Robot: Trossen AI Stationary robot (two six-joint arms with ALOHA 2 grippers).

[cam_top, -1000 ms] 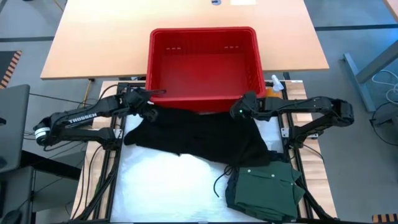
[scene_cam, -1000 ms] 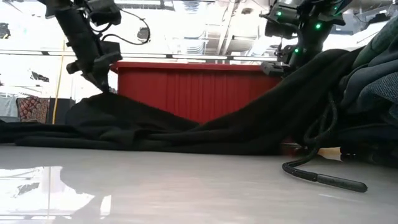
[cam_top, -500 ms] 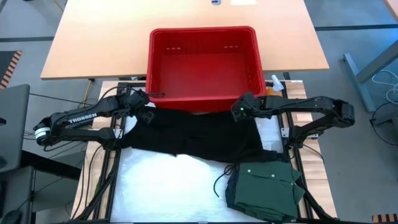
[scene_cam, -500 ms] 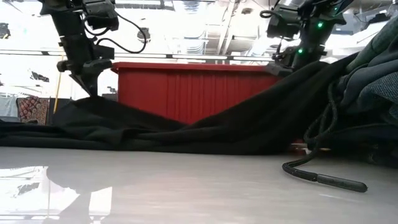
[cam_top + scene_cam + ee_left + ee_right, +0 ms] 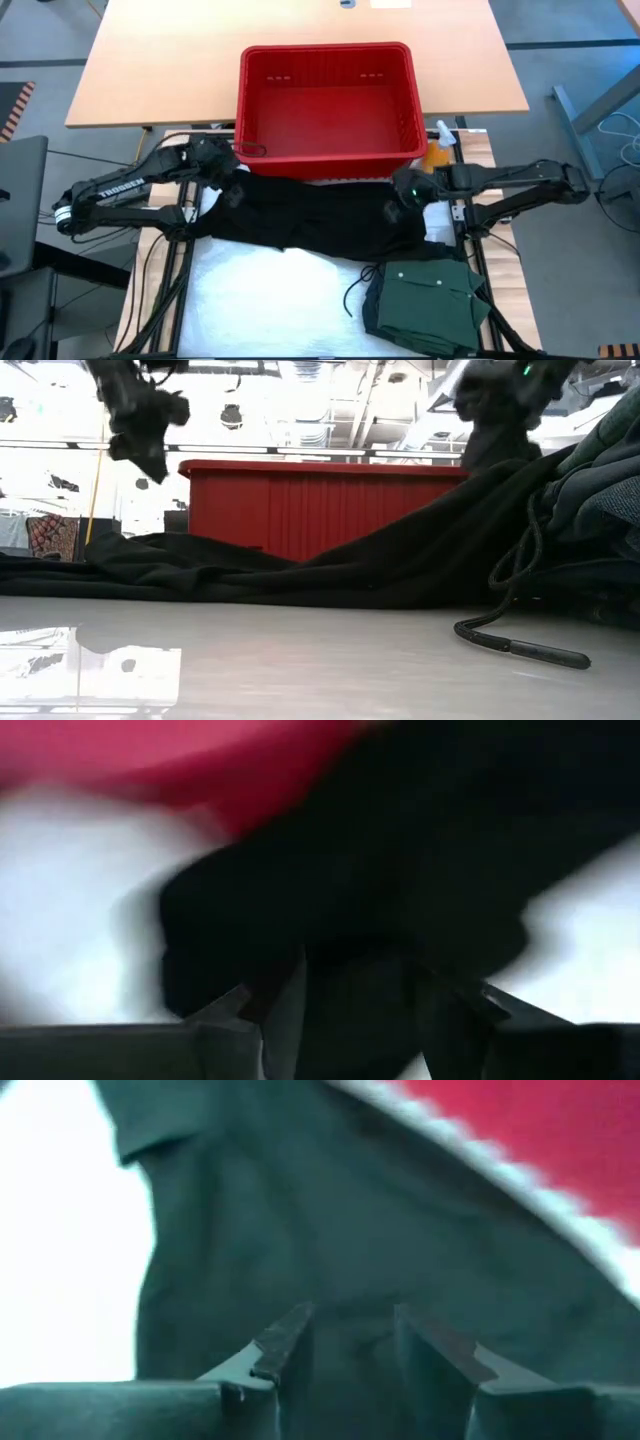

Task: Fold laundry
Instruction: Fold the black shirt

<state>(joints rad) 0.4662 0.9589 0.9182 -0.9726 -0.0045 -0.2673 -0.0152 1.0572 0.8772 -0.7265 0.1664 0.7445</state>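
Release has just happened: left gripper (image 5: pixel 232 176) and right gripper (image 5: pixel 408 192), fingers now spread, have dropped the black garment (image 5: pixel 320 215) flat at mid-frame, ready for folding.

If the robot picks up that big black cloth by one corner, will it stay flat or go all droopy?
Probably droopy. The black garment lies in soft wrinkles in front of the red basket and drapes up over the pile on the right in the low view, so it looks floppy. It would likely hang and bunch, and its trailing cord might drag behind.
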